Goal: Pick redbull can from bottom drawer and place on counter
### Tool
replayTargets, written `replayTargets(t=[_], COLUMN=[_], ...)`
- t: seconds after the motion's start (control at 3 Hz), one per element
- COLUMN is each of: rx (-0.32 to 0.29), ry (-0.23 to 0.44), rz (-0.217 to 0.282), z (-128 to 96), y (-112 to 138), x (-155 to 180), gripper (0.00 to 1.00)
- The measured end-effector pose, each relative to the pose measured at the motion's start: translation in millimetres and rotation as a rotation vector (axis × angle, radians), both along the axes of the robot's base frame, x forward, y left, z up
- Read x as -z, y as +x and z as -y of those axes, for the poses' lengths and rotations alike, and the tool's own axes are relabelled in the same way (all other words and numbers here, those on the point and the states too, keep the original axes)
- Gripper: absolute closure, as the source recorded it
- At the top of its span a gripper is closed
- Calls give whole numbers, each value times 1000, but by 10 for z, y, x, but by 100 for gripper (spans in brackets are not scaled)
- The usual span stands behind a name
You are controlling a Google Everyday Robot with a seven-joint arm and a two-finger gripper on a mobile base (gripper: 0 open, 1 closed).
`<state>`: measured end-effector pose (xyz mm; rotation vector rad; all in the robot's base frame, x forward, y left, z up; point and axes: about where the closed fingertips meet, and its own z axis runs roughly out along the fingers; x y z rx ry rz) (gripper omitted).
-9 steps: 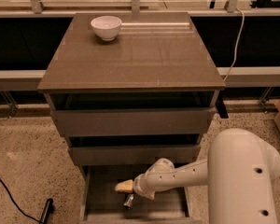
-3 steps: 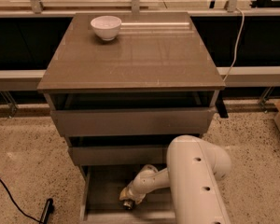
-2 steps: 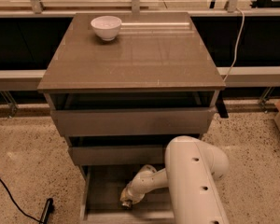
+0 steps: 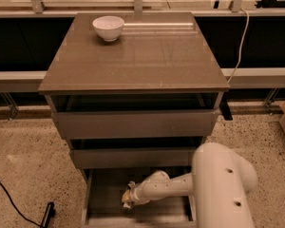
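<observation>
Status: early stage. End effector [image 4: 128, 199] low inside open bottom drawer [image 4: 100, 190]; open/closed state: closed. Redbull can not discernible, poss. hidden by arm. Grasp unconfirmed; lift and placement on bench [image 4: 147, 56] outstanding. Middle drawer [image 4: 133, 156] directly above may foul lift path. White bowl [image 4: 108, 27] at bench far corner.

The gripper [image 4: 128, 200] is hanging low inside the open bottom drawer [image 4: 103, 196], near its middle. It is sitting at the end of the white arm [image 4: 173, 185], which is stretching in from the right. Above it, the middle drawer [image 4: 133, 157] and the top drawer [image 4: 133, 123] are standing slightly open. A white bowl [image 4: 108, 27] is sitting upright at the back left of the bench [image 4: 142, 63], well apart from the gripper.
</observation>
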<state>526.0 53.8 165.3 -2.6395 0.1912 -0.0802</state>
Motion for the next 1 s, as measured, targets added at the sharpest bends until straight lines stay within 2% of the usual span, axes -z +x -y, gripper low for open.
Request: replayTargets(t=[0.33,0.67,1.0], rx=[-13,19,226], ry=[205,368,615], rz=[144,161,54], z=[-137,-309,-234], y=[-91,-431,-332], x=[-752,-1176,-1355], gripper=[100,100,100])
